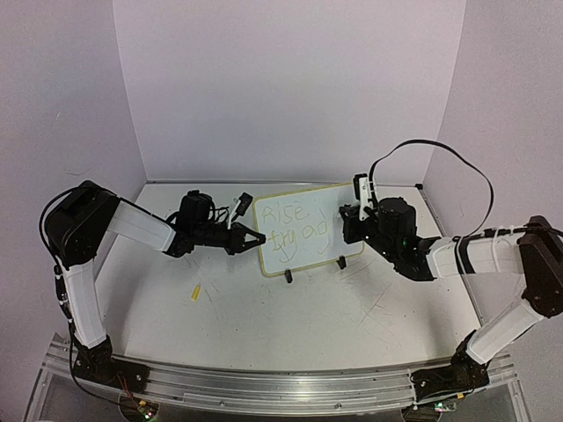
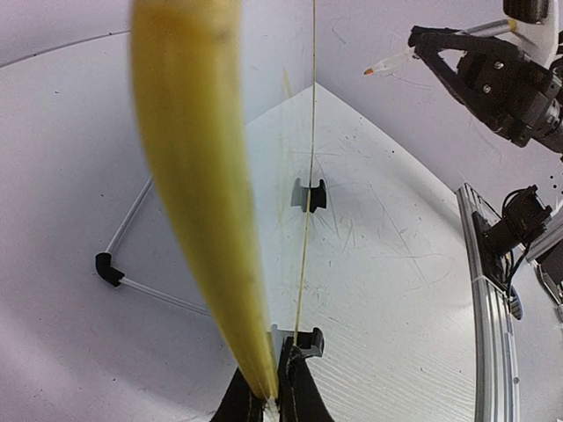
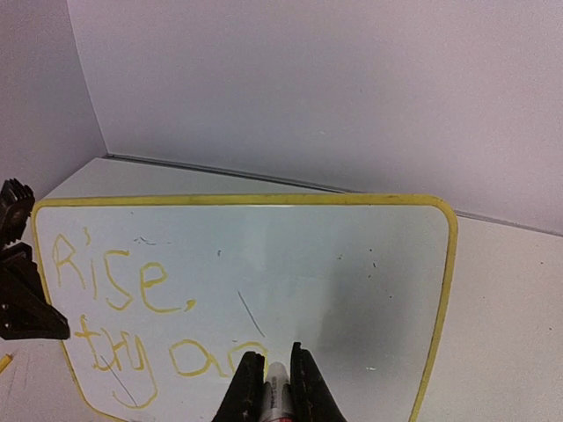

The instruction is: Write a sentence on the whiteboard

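The whiteboard [image 1: 303, 220] stands upright on two black clip feet [image 1: 287, 275] at the table's middle back, with yellow writing reading "Rise, try a" and a round letter after it. My left gripper [image 1: 253, 237] is shut on its left rim, seen edge-on in the left wrist view [image 2: 271, 391] with the yellow rim [image 2: 193, 176] between the fingers. My right gripper [image 1: 349, 220] is shut on a marker [image 3: 276, 397], whose tip sits at the board face [image 3: 352, 264] just right of the last letter. The marker's orange tip shows in the left wrist view [image 2: 380, 67].
A small yellow cap [image 1: 195, 292] lies on the table left of the board. White walls close the back and both sides. An aluminium rail [image 1: 281, 387] runs along the near edge. A black cable [image 1: 440, 154] loops above the right arm.
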Robot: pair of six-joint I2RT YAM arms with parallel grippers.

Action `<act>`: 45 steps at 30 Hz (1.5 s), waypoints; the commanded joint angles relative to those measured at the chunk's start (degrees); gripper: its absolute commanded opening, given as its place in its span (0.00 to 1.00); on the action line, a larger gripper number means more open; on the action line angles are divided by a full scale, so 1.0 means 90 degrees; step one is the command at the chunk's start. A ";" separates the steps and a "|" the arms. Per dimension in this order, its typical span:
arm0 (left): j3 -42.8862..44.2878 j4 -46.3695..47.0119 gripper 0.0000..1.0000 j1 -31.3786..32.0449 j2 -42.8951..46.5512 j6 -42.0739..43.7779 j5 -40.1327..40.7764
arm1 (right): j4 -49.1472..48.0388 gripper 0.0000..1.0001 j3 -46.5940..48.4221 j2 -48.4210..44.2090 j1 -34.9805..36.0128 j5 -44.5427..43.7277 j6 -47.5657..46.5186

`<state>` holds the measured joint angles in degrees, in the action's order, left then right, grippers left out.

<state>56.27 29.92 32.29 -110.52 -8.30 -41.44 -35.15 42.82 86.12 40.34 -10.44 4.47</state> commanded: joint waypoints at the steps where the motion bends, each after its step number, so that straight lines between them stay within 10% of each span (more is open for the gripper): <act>1: 0.0037 -0.0701 0.00 -0.0111 -0.0153 0.0698 0.1075 | -0.0174 0.00 0.0099 0.0294 -0.0185 0.0453 -0.0274; 45: 0.0141 -0.0854 0.00 -0.0110 -0.0179 0.0766 0.0995 | -0.0377 0.00 0.0731 0.1251 -0.0234 -0.0099 -0.0362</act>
<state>57.04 28.26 32.32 -110.52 -7.54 -41.43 -37.69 47.27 96.05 38.50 -12.96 1.34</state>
